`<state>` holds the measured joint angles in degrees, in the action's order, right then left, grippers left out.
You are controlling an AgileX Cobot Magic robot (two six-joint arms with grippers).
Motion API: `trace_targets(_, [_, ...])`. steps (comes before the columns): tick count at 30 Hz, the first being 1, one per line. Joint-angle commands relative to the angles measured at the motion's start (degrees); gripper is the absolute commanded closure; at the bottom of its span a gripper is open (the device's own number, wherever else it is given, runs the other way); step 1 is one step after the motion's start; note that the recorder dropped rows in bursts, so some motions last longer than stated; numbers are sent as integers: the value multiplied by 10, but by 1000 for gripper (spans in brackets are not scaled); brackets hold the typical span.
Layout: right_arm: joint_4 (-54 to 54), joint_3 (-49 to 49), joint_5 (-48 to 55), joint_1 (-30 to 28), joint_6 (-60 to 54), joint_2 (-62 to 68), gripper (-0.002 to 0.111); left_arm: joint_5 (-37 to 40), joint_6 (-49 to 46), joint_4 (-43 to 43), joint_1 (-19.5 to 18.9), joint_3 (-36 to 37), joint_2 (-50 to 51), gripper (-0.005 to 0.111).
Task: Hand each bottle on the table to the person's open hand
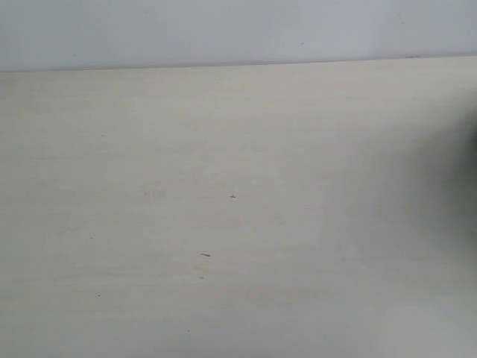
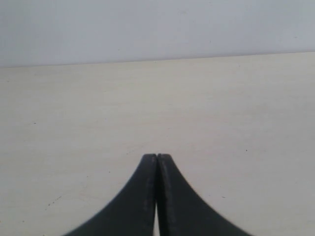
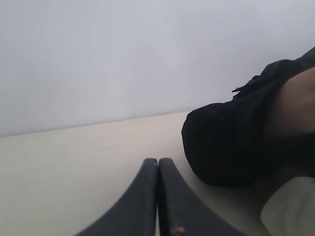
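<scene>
The pale cream table (image 1: 238, 186) lies bare in the exterior view, where no bottles, hand or grippers show. In the left wrist view my left gripper (image 2: 157, 156) is shut with nothing in it, well above the table (image 2: 157, 98). My right gripper (image 3: 158, 160) is likewise shut and empty above the table (image 3: 74, 162). Close beside it rests an arm in a black sleeve (image 3: 231, 142), with a patch of bare skin (image 3: 298, 103) at the frame edge. Fingers and palm are out of view. All bottles are out of view.
A pale rounded shape (image 3: 290, 206) sits below the sleeve at the corner of the right wrist view; I cannot tell what it is. A light grey wall (image 1: 238, 30) rises behind the table's far edge. A dark shadow (image 1: 472, 149) touches the exterior view's right border.
</scene>
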<state>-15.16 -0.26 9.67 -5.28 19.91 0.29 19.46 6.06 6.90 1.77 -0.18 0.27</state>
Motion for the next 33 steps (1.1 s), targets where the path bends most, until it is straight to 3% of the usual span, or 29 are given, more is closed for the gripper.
trace_targets(1, [-3, 3, -8, -3, -3, -3, 108, -4, 2, 2, -1, 2, -3, 104])
trace_targets(33, [-3, 3, 0, -3, -3, -3, 108, -4, 2, 2, -1, 2, -3, 104])
